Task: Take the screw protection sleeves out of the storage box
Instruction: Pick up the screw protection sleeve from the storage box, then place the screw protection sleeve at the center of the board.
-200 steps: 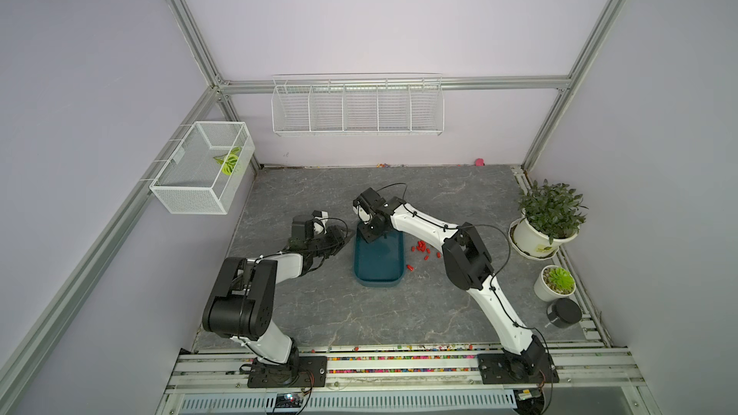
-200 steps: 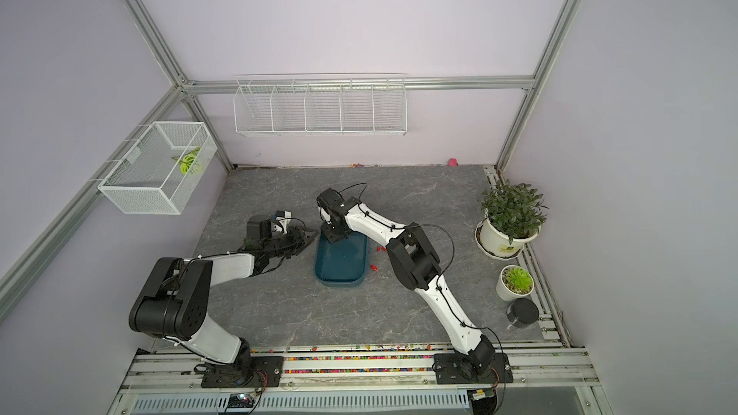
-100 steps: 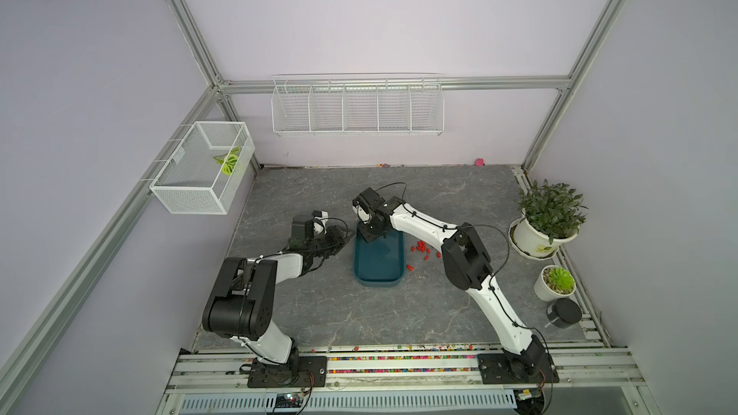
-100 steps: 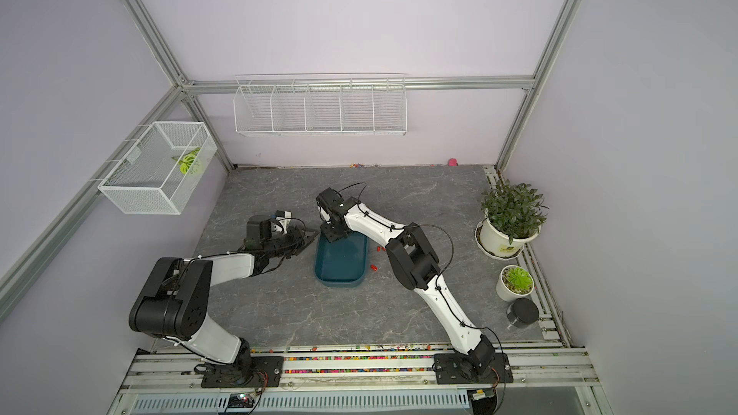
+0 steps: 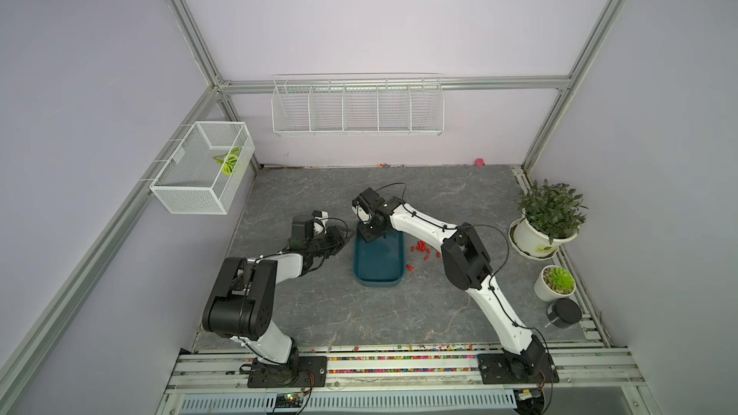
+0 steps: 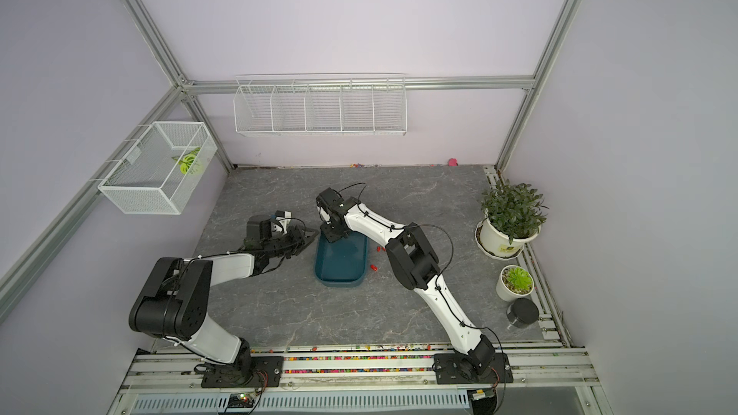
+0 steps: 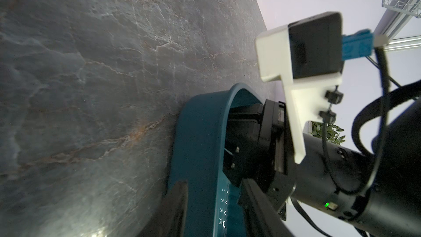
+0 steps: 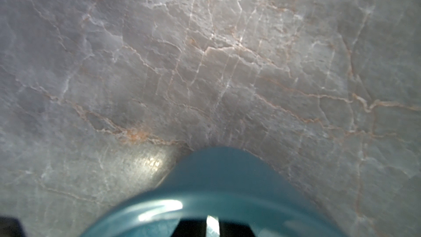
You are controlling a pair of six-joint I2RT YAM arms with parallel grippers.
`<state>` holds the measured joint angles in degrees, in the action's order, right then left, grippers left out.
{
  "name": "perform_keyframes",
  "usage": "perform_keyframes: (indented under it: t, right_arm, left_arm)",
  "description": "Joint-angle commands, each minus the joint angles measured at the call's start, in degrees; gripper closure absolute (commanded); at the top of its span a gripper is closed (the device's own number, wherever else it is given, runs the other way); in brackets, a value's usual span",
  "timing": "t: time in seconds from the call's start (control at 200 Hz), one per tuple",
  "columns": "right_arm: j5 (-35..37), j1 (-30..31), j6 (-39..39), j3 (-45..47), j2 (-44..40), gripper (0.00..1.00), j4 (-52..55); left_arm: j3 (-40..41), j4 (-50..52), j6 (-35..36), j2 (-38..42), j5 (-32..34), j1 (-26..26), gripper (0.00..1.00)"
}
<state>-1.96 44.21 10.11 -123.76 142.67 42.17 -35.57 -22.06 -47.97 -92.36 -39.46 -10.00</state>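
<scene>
The dark teal storage box lies mid-table in both top views, and no red shows inside it. Several red screw protection sleeves lie scattered on the table just right of it. My left gripper is open astride the box's left wall, one finger outside and one inside. My right gripper points down inside the box's far end, behind its rim. Its fingers are almost together and nothing red shows between them.
Two potted plants and a black cylinder stand along the right edge. A wire basket hangs at the left and a wire rack on the back wall. Coloured beads line the front rail.
The right gripper's jaws have closed inside the box's far end. Neither arm nor the box has visibly shifted.
</scene>
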Motion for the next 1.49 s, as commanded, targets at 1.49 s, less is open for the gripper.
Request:
perform_keyframes:
  t: [1.49]
  right_arm:
    - [-2.44, -7.39, -3.17, 47.21, -46.98, 0.92, -1.15]
  left_arm:
    - [-1.56, 0.27, 0.06, -1.00, -0.35, 0.41, 0.54]
